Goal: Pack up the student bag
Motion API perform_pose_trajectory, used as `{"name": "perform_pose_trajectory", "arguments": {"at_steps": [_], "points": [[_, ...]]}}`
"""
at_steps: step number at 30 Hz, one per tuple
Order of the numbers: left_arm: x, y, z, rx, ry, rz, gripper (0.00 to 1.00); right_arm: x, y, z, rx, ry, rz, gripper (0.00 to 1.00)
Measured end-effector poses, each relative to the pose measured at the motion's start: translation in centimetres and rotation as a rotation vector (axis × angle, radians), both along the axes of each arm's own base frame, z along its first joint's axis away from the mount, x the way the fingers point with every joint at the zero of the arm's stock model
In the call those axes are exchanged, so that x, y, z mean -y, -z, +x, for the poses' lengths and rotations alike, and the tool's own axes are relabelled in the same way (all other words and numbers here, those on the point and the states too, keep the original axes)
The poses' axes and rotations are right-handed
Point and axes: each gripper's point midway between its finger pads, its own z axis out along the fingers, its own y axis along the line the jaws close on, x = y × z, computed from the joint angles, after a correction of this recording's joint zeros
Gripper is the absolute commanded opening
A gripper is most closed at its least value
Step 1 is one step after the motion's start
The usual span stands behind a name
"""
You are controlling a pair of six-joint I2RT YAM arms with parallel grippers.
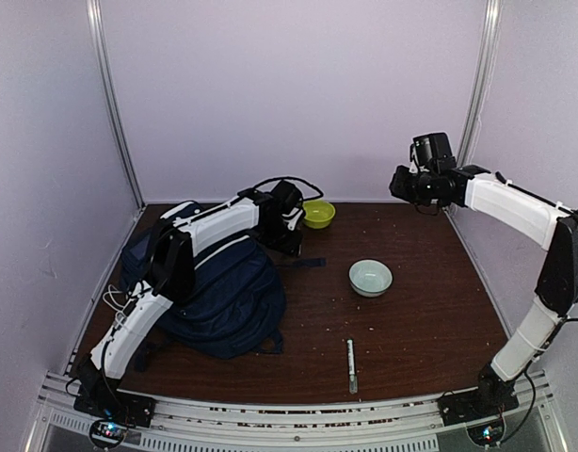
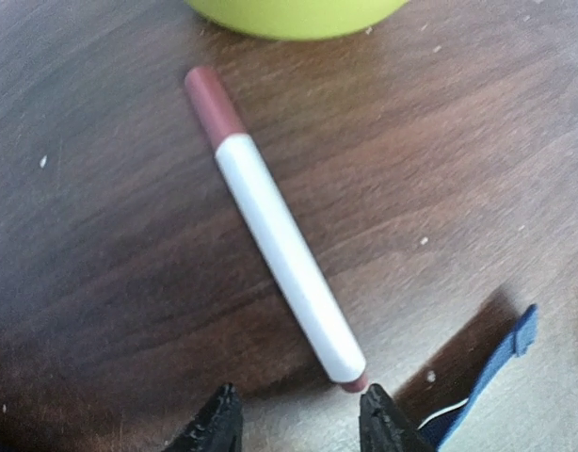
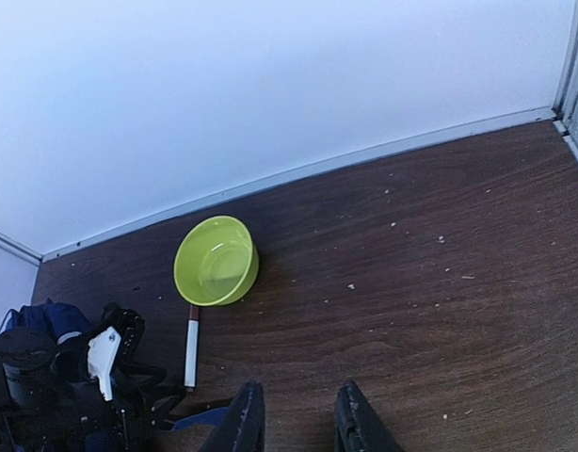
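Note:
The student bag (image 1: 223,301) is a navy backpack lying at the table's left, partly under my left arm. A white marker with a reddish-brown cap (image 2: 280,235) lies on the wood between the bag and a yellow-green bowl (image 2: 298,14). My left gripper (image 2: 298,421) hovers low at the marker's near end. It is open, and the marker's tip sits just ahead of the right fingertip (image 2: 388,424), not between the jaws. My right gripper (image 3: 298,424) is open and holds nothing, raised high at the back right (image 1: 402,184).
A blue strap end (image 2: 496,372) of the bag lies right of the left fingers. A pale bowl (image 1: 371,277) stands mid-table, and a thin pen (image 1: 352,365) lies near the front edge. Walls enclose the back and sides.

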Motion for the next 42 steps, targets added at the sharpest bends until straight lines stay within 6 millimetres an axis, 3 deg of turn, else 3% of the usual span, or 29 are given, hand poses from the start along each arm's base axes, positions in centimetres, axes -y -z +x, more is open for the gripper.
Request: {"name": "perform_pose_trajectory", "arguments": {"at_steps": [5, 9, 14, 19, 29, 42], "points": [[0.7, -0.5, 0.6, -0.004, 0.016, -0.072, 0.46, -4.1, 2.7, 1.0, -0.061, -0.075, 0.089, 0.17], [0.7, 0.7, 0.7, -0.053, -0.007, -0.138, 0.40, -8.5, 6.4, 2.3, -0.144, -0.133, 0.161, 0.00], [-0.4, 0.4, 2.0, -0.079, -0.047, -0.218, 0.40, -13.0, 10.9, 2.9, -0.261, -0.162, 0.250, 0.00], [-0.7, 0.2, 2.4, -0.105, -0.063, -0.264, 0.40, -16.0, 13.1, 3.5, -0.332, -0.169, 0.320, 0.00], [0.3, 0.1, 1.9, -0.118, -0.038, -0.301, 0.41, -18.9, 17.9, 3.9, -0.458, -0.106, 0.346, 0.00], [1.2, 0.1, 1.6, -0.124, -0.016, -0.337, 0.33, -20.5, 22.1, 4.1, -0.575, -0.011, 0.401, 0.02]]}}
